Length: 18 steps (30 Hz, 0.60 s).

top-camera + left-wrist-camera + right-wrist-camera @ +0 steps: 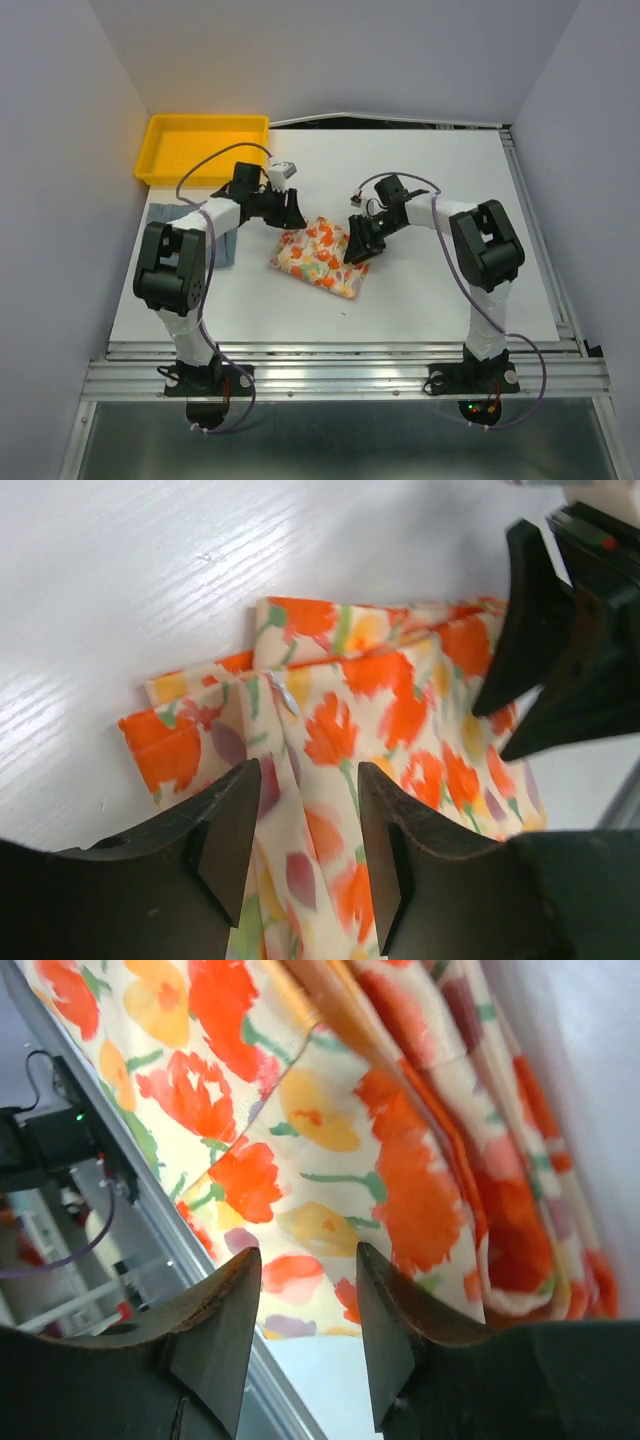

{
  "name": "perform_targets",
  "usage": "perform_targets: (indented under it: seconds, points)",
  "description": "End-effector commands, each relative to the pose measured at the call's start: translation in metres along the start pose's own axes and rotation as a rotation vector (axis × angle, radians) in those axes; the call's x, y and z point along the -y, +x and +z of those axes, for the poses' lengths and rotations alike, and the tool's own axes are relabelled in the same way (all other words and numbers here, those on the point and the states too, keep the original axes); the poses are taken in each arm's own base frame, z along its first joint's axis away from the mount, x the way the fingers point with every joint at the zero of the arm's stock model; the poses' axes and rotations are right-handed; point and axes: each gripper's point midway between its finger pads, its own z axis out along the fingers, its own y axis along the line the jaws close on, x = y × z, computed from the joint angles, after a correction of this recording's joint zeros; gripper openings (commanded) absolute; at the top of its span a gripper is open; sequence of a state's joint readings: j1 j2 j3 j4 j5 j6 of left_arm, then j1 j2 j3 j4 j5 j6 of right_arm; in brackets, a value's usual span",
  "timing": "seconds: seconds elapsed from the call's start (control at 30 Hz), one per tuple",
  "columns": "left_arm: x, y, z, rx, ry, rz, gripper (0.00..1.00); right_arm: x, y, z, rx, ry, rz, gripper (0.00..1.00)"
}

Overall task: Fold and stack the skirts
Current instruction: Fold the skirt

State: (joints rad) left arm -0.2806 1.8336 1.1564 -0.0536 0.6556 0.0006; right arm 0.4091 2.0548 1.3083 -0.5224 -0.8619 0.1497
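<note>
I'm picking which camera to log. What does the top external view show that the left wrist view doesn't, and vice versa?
Only top external: the yellow tray at the far left, and the blue-grey skirt lying under the left arm. Only left wrist: the floral skirt's layered folds up close, with the left gripper open over them. Both: the floral skirt on the white table, with the right gripper at its edge.

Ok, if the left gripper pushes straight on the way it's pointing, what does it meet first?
The floral skirt: the left gripper points down onto its folded cloth. Depth is unclear, but nothing shows in between.
</note>
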Motion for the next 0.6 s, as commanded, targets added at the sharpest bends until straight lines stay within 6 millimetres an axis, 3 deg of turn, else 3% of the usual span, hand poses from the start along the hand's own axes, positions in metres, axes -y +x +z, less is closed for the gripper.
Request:
perform_targets:
  seconds: [0.0, 0.07, 0.2, 0.33, 0.4, 0.5, 0.57]
  points:
    - [0.045, -0.015, -0.052, 0.072, 0.188, 0.073, 0.54, -0.008, -0.034, -0.028, 0.117, 0.115, -0.122, 0.49]
    - [0.066, 0.001, -0.061, 0.049, 0.302, 0.067, 0.52, -0.025, -0.038, -0.037, 0.141, 0.088, -0.143, 0.50]
    - [0.083, 0.031, -0.066, -0.007, 0.407, -0.007, 0.47, -0.054, -0.046, -0.053, 0.193, 0.032, -0.198, 0.50]
    - [0.075, 0.061, -0.058, -0.056, 0.393, -0.064, 0.44, -0.077, -0.061, -0.060, 0.247, 0.070, -0.282, 0.50]
    - [0.067, 0.069, -0.050, -0.078, 0.356, -0.105, 0.42, -0.076, -0.067, -0.060, 0.256, 0.109, -0.283, 0.49]
    - [0.037, 0.084, -0.033, -0.121, 0.258, -0.172, 0.35, -0.074, -0.082, -0.063, 0.280, 0.145, -0.294, 0.46]
    - [0.026, 0.089, -0.026, -0.143, 0.253, -0.211, 0.34, -0.068, -0.081, -0.054, 0.254, 0.156, -0.296, 0.44]
